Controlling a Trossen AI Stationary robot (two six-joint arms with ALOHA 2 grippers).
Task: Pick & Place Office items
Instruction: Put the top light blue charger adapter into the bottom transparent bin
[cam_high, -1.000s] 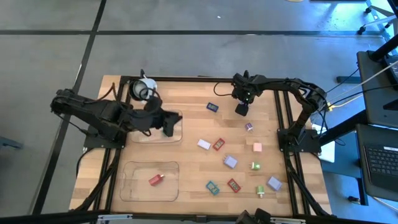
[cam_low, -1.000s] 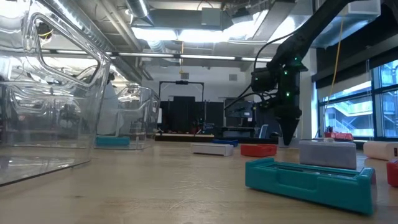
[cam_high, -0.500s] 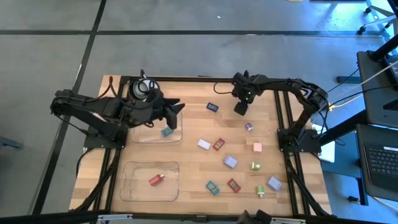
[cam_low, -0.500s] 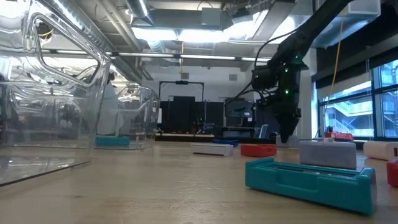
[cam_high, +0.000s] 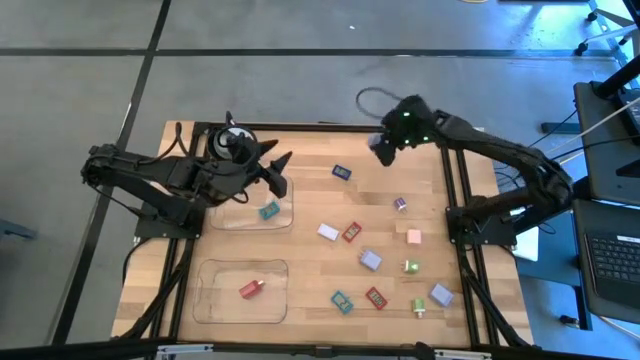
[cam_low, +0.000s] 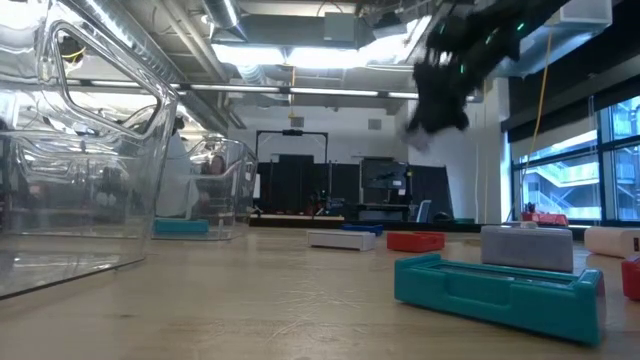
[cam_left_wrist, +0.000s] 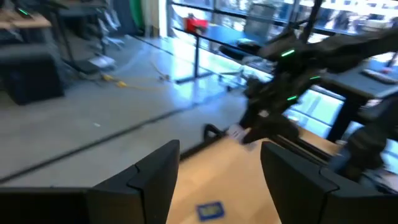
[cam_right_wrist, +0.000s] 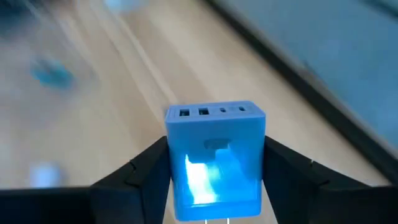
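My right gripper (cam_right_wrist: 214, 148) hangs above the table's far middle (cam_high: 384, 146), shut on a small blue block (cam_right_wrist: 214, 158) with a row of slots on its end face. My left gripper (cam_high: 279, 170) stands open over the far clear tray (cam_high: 232, 215), nothing between its fingers (cam_left_wrist: 221, 168). A teal piece (cam_high: 268, 211) lies flat on that tray's floor. A red piece (cam_high: 250, 289) lies in the near clear tray (cam_high: 210, 300). Several more office items lie loose on the wood, among them a blue one (cam_high: 342, 172) and a pink one (cam_high: 414, 237). My right gripper pinches the blue block's two opposite side faces (cam_right_wrist: 177, 171) between its two fingers (cam_right_wrist: 144, 171). The slotted end face (cam_right_wrist: 214, 112) points toward the wrist. The fingers slant down from above, and the block is lifted clear of the table.
A white round cup (cam_high: 232, 143) stands at the far left corner, behind my left gripper. A black frame (cam_high: 452, 190) borders the wooden top. In the low view a teal piece (cam_low: 500, 290) lies close to the camera, and the clear tray walls (cam_low: 90, 170) fill the left.
My left gripper has opened and rolled over the far tray; the teal piece still lies on the tray floor. My right gripper, low at the table's far middle before, has risen and tipped toward level, and the blue block has come up with it.
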